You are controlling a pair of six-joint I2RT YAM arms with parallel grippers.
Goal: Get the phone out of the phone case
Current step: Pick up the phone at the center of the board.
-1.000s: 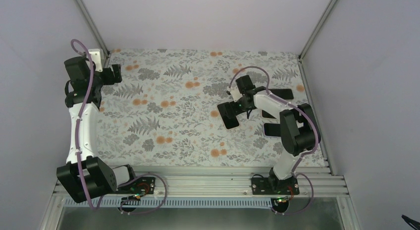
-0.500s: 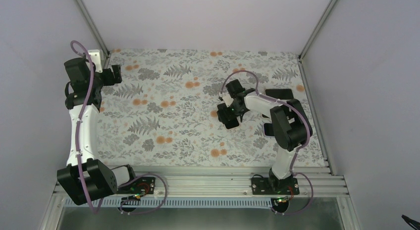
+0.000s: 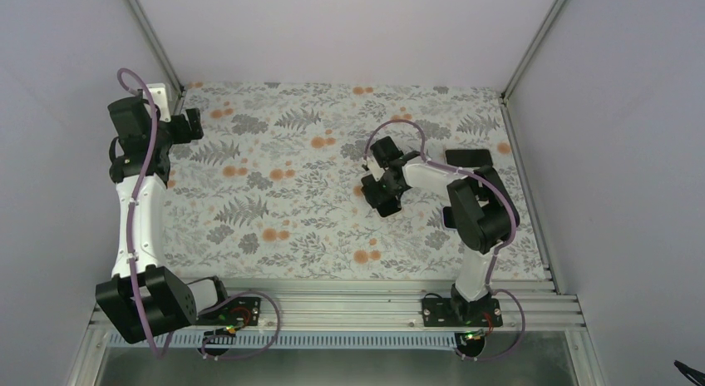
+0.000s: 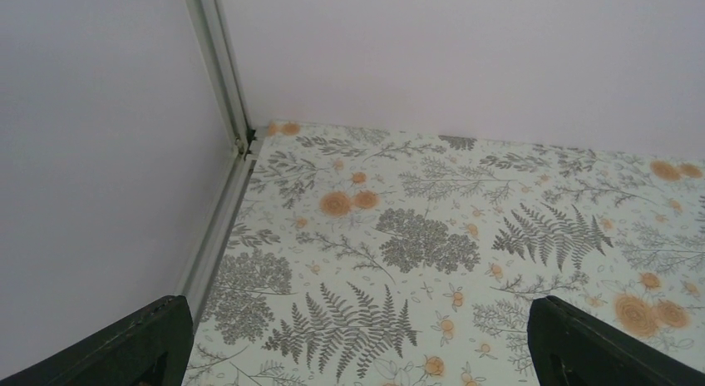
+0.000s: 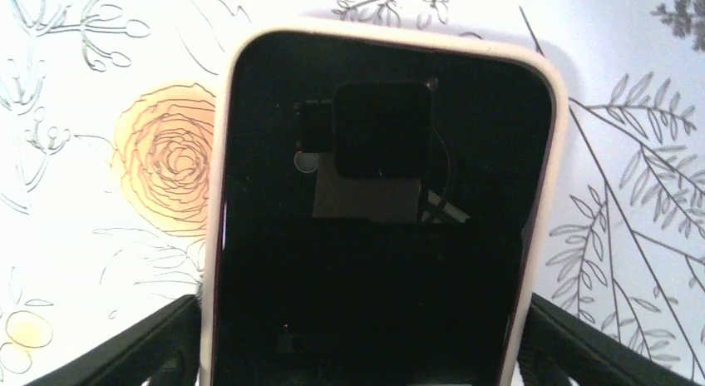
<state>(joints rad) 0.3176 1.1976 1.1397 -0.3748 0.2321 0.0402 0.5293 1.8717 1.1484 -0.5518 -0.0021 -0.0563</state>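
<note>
The phone (image 5: 374,261) lies screen up on the floral table, its black glass reflecting the camera. It sits inside a cream phone case (image 5: 544,153) whose rim frames it. My right gripper (image 5: 362,344) straddles the phone's near end, one finger (image 5: 150,344) against the left long edge and the other against the right one. From above, the phone (image 3: 387,205) shows as a dark slab under the right gripper (image 3: 381,190), right of the table's middle. My left gripper (image 3: 193,124) hovers at the far left corner, open and empty (image 4: 362,353).
A flat black rectangular item (image 3: 470,157) lies at the back right, behind the right arm. Grey walls and aluminium posts (image 4: 220,70) close in the table on three sides. The right arm's elbow (image 3: 478,211) hangs over the table's right part.
The right gripper slid left along the phone and came down over it, and its fingers have drawn in against the case's edges. The left arm has not moved.
</note>
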